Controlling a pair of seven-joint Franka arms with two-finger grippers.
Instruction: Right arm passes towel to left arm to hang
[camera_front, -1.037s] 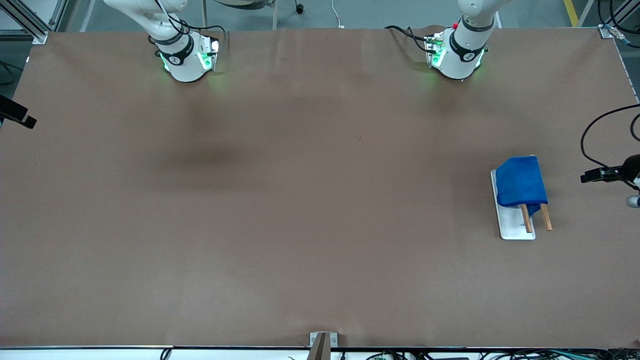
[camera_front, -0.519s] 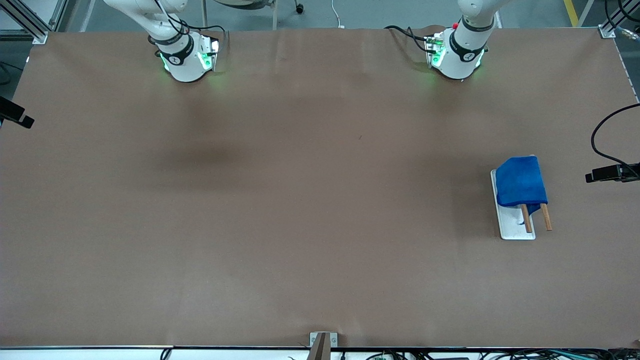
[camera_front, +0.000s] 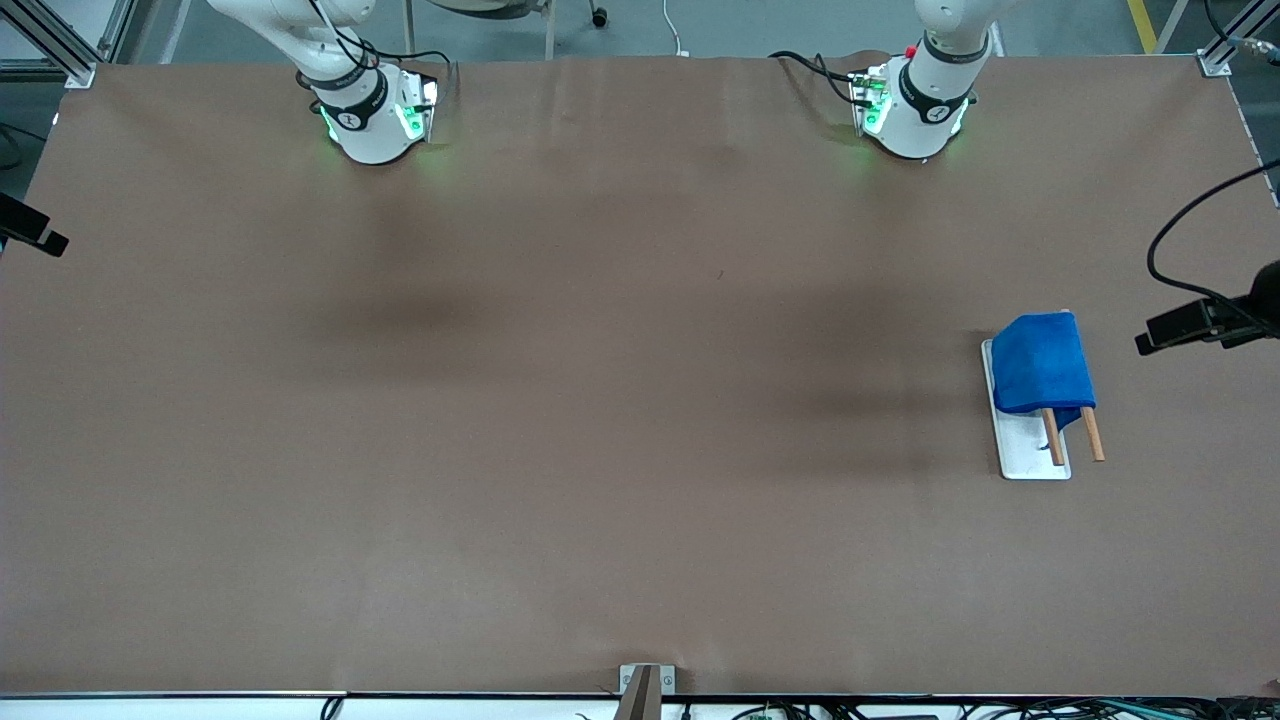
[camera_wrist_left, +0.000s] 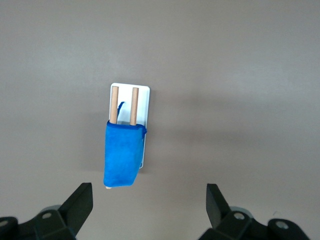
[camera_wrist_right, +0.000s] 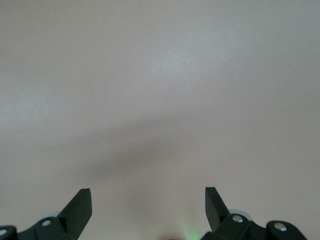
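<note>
The bright blue towel (camera_front: 1042, 364) hangs draped over two wooden rods (camera_front: 1092, 435) of a small rack with a white base (camera_front: 1030, 452), toward the left arm's end of the table. In the left wrist view the towel (camera_wrist_left: 122, 155) covers most of both rods (camera_wrist_left: 134, 105). My left gripper (camera_wrist_left: 150, 192) is open and empty, high over bare table beside the rack; its hand (camera_front: 1185, 323) shows at the edge of the front view. My right gripper (camera_wrist_right: 148, 197) is open and empty over bare table at the right arm's end, its hand (camera_front: 30, 232) barely in the front view.
The brown table (camera_front: 600, 400) spreads wide between the two arm bases (camera_front: 370, 120) (camera_front: 915, 110) and the rack. A small metal bracket (camera_front: 645, 685) sits at the table edge nearest the front camera. A black cable (camera_front: 1175, 225) loops above the left hand.
The left hand has drifted a little toward the rack and toward the bases' side of the table. The towel, the rack and the right hand have stayed where they were.
</note>
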